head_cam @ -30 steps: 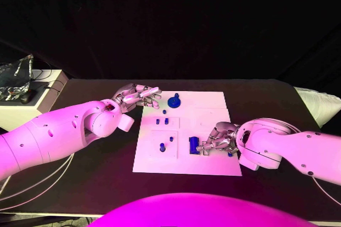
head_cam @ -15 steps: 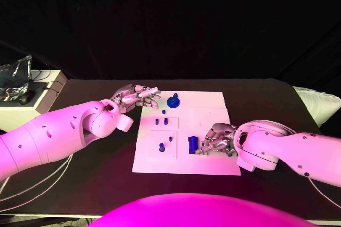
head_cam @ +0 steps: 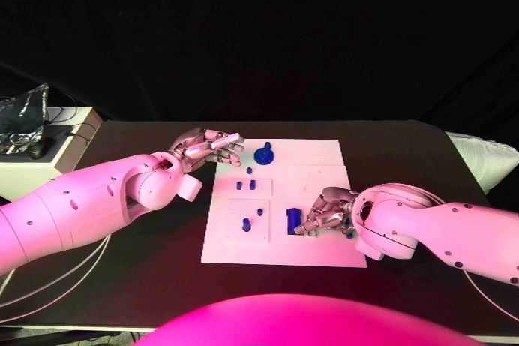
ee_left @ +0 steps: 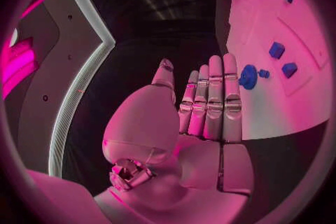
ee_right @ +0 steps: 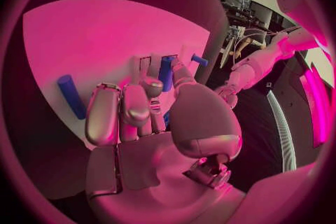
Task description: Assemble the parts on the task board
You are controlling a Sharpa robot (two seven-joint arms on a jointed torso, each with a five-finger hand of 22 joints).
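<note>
Right hand [head_cam: 330, 213] is curling its fingers at the long blue part lying on the task board [head_cam: 325, 154], grip unconfirmed, likely seating it | left hand [head_cam: 208, 146] is hovering open, fingers straight, beside the round blue part [head_cam: 264, 155], apparently waiting.

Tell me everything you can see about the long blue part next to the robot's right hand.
The long blue part is a dark blue, elongated piece, plastic by the look of it, lying on the near right part of the white task board. The right hand sits right beside it with curled fingers at its side; whether they actually grip or only touch it cannot be told. In the right wrist view a blue piece lies just beyond those fingertips, most likely the same part.
</note>
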